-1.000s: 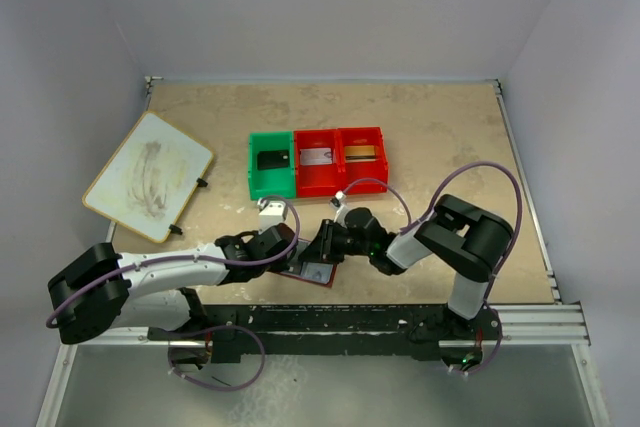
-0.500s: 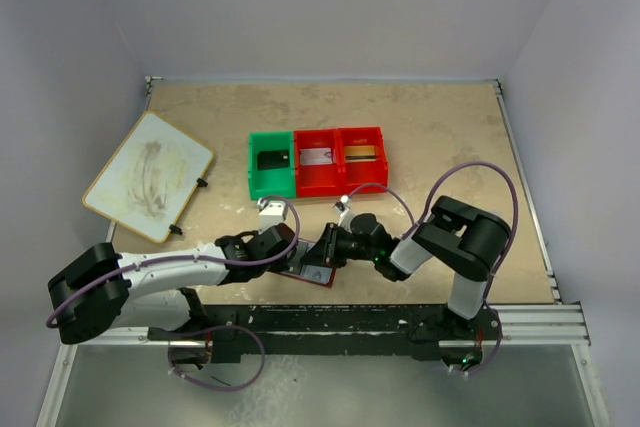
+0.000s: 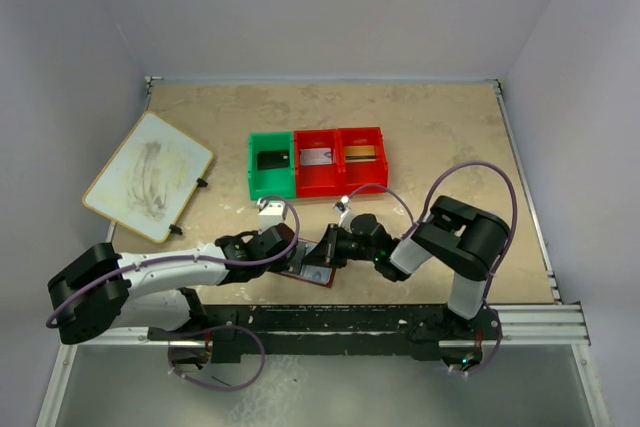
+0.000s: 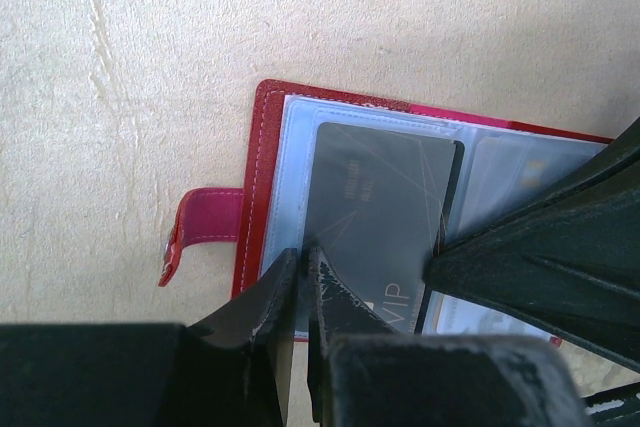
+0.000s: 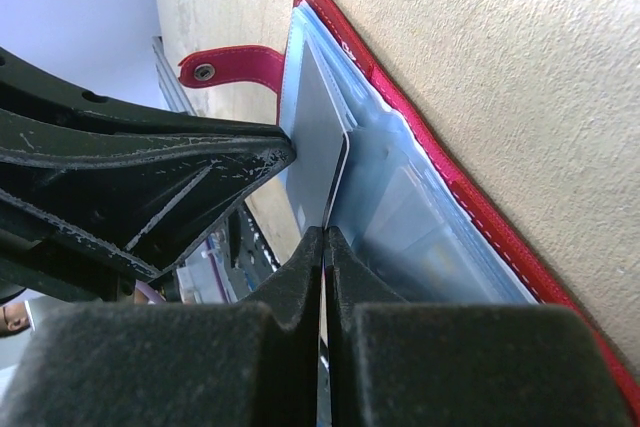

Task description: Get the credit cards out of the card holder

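The table point(image 3: 430, 127) is viewed from high above and behind. The card holder point(image 3: 314, 273), at 6 o'clock there, is shared closely by both wrist views.

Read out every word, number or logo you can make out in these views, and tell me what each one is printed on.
"VIP": on the grey card in the card holder, left wrist view.
Small print higher on that same card: too small to read.
Black card, silver card and gold card in the bin tray, top view: any print is too small to read.
Nothing else is legible.
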Action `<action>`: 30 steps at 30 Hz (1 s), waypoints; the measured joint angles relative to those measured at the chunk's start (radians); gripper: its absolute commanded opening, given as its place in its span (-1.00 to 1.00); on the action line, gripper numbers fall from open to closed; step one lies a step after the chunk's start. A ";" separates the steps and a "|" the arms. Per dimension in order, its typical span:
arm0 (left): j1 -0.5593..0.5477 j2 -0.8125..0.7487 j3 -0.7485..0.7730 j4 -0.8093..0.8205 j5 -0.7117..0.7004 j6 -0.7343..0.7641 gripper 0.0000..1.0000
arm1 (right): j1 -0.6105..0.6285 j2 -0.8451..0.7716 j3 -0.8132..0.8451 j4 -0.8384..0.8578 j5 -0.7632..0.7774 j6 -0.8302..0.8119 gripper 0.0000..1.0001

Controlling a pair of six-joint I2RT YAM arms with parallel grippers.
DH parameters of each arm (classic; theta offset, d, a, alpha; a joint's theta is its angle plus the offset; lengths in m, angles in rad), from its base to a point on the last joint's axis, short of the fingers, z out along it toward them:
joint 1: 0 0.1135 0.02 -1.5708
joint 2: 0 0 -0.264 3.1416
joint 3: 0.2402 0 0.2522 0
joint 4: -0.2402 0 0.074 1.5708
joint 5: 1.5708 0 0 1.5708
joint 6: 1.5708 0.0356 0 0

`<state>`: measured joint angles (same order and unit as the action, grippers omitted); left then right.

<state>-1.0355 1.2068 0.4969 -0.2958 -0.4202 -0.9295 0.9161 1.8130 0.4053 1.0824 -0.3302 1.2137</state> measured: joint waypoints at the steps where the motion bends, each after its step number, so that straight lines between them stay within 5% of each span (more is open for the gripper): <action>1: 0.000 0.000 0.000 0.000 0.000 0.000 -0.90 | 0.000 0.000 0.000 0.000 0.000 0.000 -1.00; 30: 0.000 -0.005 0.000 0.002 0.002 -0.003 -0.90 | 0.000 -0.032 -0.069 0.035 0.027 0.053 -1.00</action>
<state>-1.0355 1.2015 0.4965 -0.2943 -0.4179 -0.9325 0.9165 1.7813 0.3359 1.1172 -0.3027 1.2671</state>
